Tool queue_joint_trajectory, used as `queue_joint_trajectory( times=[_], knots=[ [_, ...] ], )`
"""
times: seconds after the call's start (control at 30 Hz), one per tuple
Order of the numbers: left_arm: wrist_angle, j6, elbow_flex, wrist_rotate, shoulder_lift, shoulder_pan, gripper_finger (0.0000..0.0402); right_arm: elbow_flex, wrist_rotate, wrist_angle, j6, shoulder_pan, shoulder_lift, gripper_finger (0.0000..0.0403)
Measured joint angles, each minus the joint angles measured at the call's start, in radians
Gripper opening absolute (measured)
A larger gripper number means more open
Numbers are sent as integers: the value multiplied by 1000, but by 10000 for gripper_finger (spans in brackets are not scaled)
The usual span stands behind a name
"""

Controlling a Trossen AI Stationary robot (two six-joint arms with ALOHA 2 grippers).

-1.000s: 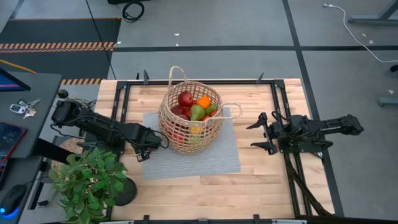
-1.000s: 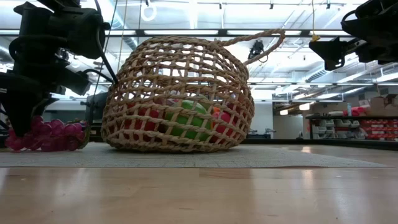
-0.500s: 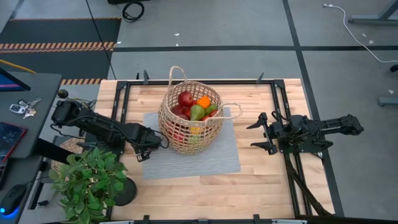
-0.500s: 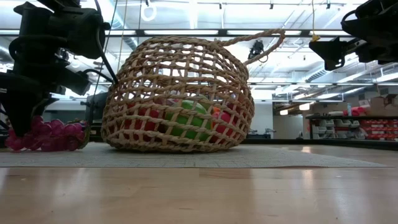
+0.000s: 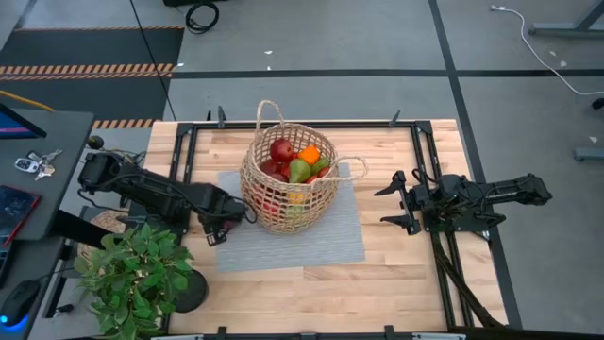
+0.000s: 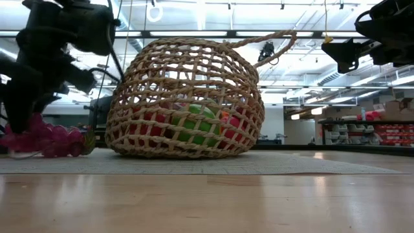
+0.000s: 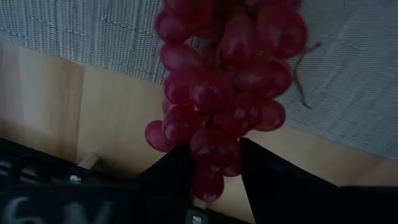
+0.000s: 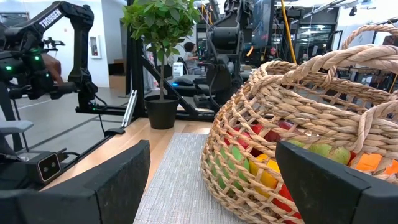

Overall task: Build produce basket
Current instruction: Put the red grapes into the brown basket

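Observation:
The round woven basket point(image 5: 288, 189) stands on a grey mat point(image 5: 283, 247) and holds red apples, a green pear and orange and yellow pieces. A bunch of dark-red grapes point(image 7: 224, 81) lies at the mat's left edge, left of the basket point(image 6: 187, 97). My left gripper point(image 7: 214, 155) points down over the bunch point(image 6: 48, 139) and is shut on it. My right gripper point(image 5: 389, 200) hangs level and open to the right of the basket point(image 8: 298, 124), with nothing between its fingers. My left gripper pinches one end of the grape bunch point(image 7: 208, 163) between its two fingers, coming from above and pointing down. The rest of the bunch stretches away from the fingers over the mat's edge point(image 7: 93, 37) and seems to rest there.
A potted green plant point(image 5: 132, 274) stands at the table's near left corner, close to the left arm. Black rails frame the wooden table top point(image 5: 406, 274). Bare wood lies in front of the mat and to its right.
My left gripper has tipped a little and edged toward the basket, keeping its hold on the grapes. The gripped end of the bunch has shifted slightly with it, while the rest stays on the mat.

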Motion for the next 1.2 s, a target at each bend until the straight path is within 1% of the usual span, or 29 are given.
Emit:
queue_joint_trajectory(
  times=[0.1,0.37,0.47,0.63,0.8,0.87,0.93,1.03,1.2],
  knots=[
    [-7,19,18,5,0,0,133,0,0,0,0,0,0,351],
    [10,21,19,5,0,0,133,0,0,0,0,0,0,351],
    [37,17,19,2,0,-1,142,0,0,0,0,0,0,351],
    [77,-4,10,-30,0,-6,187,0,0,0,0,0,0,351],
    [176,-15,-56,-47,0,-33,241,0,0,0,0,0,0,351],
    [184,-5,-63,-84,0,-37,256,0,0,0,0,0,0,351],
    [185,-4,-63,-148,0,-36,265,0,0,0,0,0,0,351],
    [189,20,-63,-182,0,-42,267,0,0,0,0,0,0,351],
    [234,27,-83,-206,0,-43,251,0,0,0,0,0,0,351]
  ],
)
